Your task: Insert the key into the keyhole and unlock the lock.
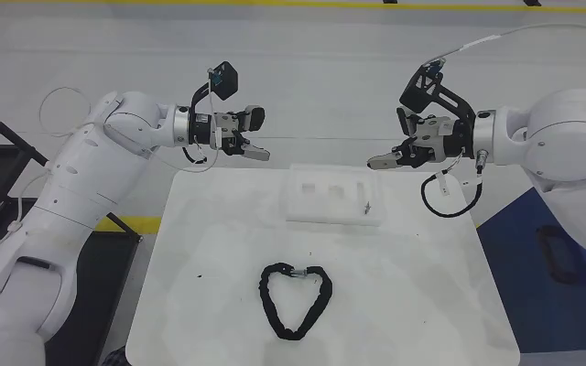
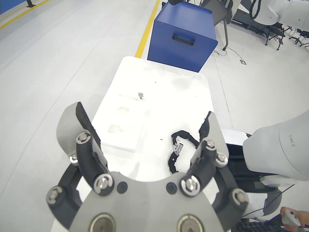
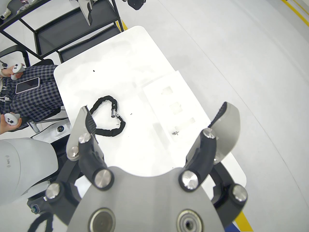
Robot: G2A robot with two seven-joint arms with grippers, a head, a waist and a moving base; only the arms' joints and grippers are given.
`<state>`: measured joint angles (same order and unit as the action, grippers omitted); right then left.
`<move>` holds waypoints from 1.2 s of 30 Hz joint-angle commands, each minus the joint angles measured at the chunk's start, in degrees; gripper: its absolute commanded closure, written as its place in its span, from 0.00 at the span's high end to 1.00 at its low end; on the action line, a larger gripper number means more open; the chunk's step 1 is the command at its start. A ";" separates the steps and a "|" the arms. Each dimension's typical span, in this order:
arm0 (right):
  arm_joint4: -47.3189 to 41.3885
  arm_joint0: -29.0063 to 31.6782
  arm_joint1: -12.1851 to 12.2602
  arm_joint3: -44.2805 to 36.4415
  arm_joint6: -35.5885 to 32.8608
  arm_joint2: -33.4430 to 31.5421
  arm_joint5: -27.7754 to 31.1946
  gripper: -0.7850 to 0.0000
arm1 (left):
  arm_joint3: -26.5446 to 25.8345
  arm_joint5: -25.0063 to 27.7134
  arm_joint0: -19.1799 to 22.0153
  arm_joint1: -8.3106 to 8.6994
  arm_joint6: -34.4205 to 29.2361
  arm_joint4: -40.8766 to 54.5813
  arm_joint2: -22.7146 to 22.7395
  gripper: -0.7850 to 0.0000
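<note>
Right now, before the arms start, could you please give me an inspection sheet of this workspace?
Surface: white table, rounded corners.
Job's things: key lies on the white foam tray at the far side; black chain lock lies looped nearer the robot, apart from the tray.
Clutter: a few small dark specks.
End effectors: left end effector and right end effector both open, holding nothing, raised at the table's far side.
Cables: black cable loops under the right arm.
Surroundings: blue cabinet, black rack, yellow floor line.
</note>
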<state>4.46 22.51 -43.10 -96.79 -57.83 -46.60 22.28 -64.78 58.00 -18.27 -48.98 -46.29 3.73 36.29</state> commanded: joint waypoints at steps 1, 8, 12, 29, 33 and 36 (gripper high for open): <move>0.00 0.00 0.00 0.00 0.00 0.00 0.00 1.00 | 0.00 0.00 0.00 0.00 0.00 0.00 0.00 1.00; 0.00 0.00 0.00 0.00 0.00 0.00 0.00 1.00 | 0.00 0.00 0.00 0.00 0.00 0.00 0.00 1.00; 0.00 0.00 0.00 0.00 0.00 0.00 0.00 1.00 | 0.00 0.00 0.00 0.00 0.00 0.00 0.00 1.00; 2.16 3.15 -0.01 1.05 1.10 0.74 -2.38 1.00 | 0.00 0.00 0.00 0.00 0.00 0.00 0.00 1.00; 3.31 5.33 -0.18 3.47 1.44 1.59 -3.52 1.00 | 0.00 0.00 0.00 0.00 0.00 0.00 0.00 1.00; 3.80 6.98 -0.40 5.81 1.42 2.46 -4.42 1.00 | 0.00 0.00 0.00 0.00 0.00 0.00 0.00 1.00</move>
<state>7.97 29.01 -43.42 -91.71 -56.29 -44.44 18.34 -64.78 58.00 -18.27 -48.98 -46.29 3.73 36.29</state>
